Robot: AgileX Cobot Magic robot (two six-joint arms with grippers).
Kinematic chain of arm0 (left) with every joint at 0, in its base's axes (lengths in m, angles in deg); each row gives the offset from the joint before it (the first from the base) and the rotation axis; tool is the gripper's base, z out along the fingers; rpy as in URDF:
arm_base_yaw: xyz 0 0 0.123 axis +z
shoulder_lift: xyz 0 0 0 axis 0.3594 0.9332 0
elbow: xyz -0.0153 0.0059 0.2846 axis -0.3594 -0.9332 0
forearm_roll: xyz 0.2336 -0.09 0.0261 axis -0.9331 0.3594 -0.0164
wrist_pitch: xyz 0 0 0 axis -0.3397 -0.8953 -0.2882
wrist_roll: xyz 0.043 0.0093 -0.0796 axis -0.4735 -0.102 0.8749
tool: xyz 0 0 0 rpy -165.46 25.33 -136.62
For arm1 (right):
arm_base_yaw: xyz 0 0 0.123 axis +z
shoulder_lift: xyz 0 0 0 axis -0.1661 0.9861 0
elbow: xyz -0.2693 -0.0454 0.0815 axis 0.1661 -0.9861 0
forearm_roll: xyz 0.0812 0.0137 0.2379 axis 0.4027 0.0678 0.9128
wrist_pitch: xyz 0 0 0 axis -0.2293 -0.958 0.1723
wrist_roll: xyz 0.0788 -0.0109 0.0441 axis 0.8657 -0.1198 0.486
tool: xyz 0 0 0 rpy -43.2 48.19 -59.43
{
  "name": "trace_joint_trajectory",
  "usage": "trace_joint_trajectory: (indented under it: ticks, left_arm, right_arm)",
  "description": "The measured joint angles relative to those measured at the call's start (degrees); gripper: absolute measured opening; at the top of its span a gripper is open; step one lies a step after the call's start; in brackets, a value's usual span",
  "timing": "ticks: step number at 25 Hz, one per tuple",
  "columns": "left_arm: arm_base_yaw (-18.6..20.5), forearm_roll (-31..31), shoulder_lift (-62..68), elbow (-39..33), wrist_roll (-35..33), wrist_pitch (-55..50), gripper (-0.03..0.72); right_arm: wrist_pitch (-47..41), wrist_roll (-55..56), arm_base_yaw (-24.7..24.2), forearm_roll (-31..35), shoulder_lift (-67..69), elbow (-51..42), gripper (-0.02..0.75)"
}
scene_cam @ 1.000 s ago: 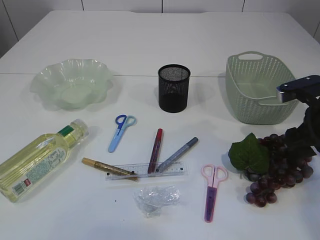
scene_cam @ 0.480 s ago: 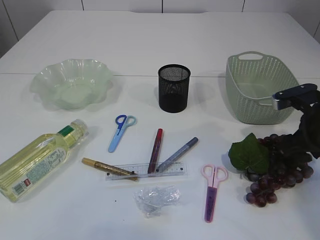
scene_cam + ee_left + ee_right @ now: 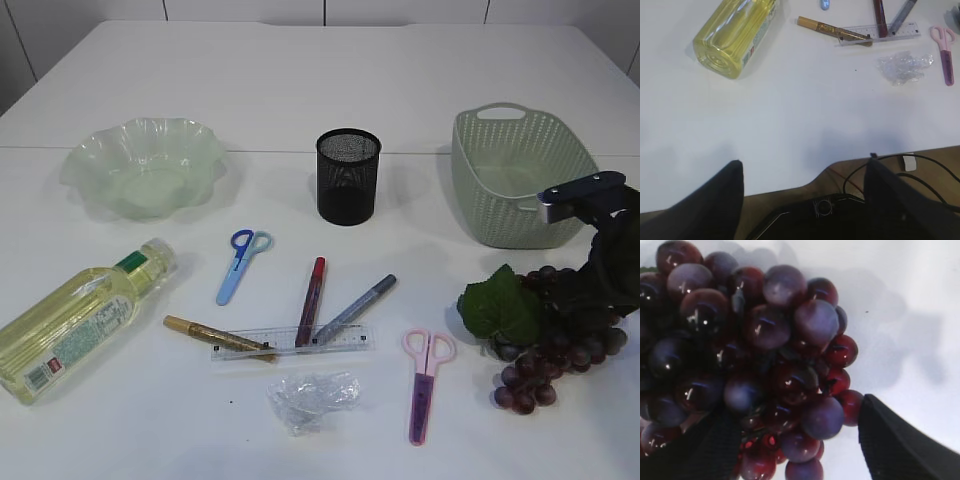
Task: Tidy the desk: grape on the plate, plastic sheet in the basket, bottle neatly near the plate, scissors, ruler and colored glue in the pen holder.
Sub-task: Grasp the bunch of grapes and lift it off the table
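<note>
- The right gripper (image 3: pixel 795 450) is down over the grape bunch (image 3: pixel 750 365), its two dark fingers (image 3: pixel 890 440) spread wide. One sits just to the right of the berries; the other is at the lower left, partly under them. Whether either one touches the fruit cannot be told.
- In the exterior view the right gripper (image 3: pixel 600 285) covers the upper right of the grape bunch (image 3: pixel 555 350), which lies on the white table (image 3: pixel 300 80) at the front right, with a green leaf (image 3: pixel 497 305) on its left side.
- The left gripper (image 3: pixel 802 185) hangs over the near table edge, fingers (image 3: pixel 722 197) spread and nothing between them.
- Just behind the grapes stands a pale green basket (image 3: pixel 520 180), close beside the right arm.
- A pink pair of scissors (image 3: pixel 426 380) lies just left of the grapes.
- In the middle front, a clear ruler (image 3: pixel 292 342) lies flat. A gold glue pen (image 3: pixel 218 338), a red glue pen (image 3: pixel 310 300) and a grey glue pen (image 3: pixel 355 308) each rest one end across it.
- A crumpled clear plastic sheet (image 3: pixel 312 396) lies just in front of the ruler.
- A blue pair of scissors (image 3: pixel 241 262) lies behind the gold pen, apart from it.
- A black mesh pen holder (image 3: pixel 348 175) stands upright at centre, behind the pens.
- A bottle (image 3: pixel 80 320) of yellow liquid lies on its side at the front left.
- A pale green wavy-edged plate (image 3: pixel 145 165) sits at the back left, well apart from the grapes, with the pen holder, pens and scissors spread between them.
</note>
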Motion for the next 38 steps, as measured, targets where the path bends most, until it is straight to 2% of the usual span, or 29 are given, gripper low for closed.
trace_joint_trajectory:
  ticks: [10,21,24,27,30,34,38]
  left_arm:
    - [0.0,1.56,0.0,0.0,0.0,-0.21,0.546]
    - [0.0,2.84,0.0,0.0,0.0,-0.4,0.546]
    - [0.0,3.43,0.0,0.0,0.0,-0.4,0.546]
    - [0.0,3.68,0.0,0.0,0.0,-0.4,0.546]
    - [0.0,3.68,0.0,0.0,0.0,-0.4,0.546]
    - [0.0,3.68,0.0,0.0,0.0,-0.28,0.546]
    - [0.0,3.81,0.0,0.0,0.0,0.21,0.517]
  right_arm:
    - [2.25,0.0,0.0,0.26,3.03,0.96,0.564]
    - [5.61,0.0,0.0,7.72,5.92,0.96,0.557]
    - [5.73,0.0,0.0,9.87,6.42,0.96,0.479]
    - [5.73,0.0,0.0,11.49,6.42,1.06,0.34]
    - [5.85,0.0,0.0,12.12,6.42,1.04,0.246]
    - [4.92,0.0,0.0,12.58,6.42,1.31,0.212]
    - [-1.87,0.0,0.0,12.66,6.52,3.32,0.2]
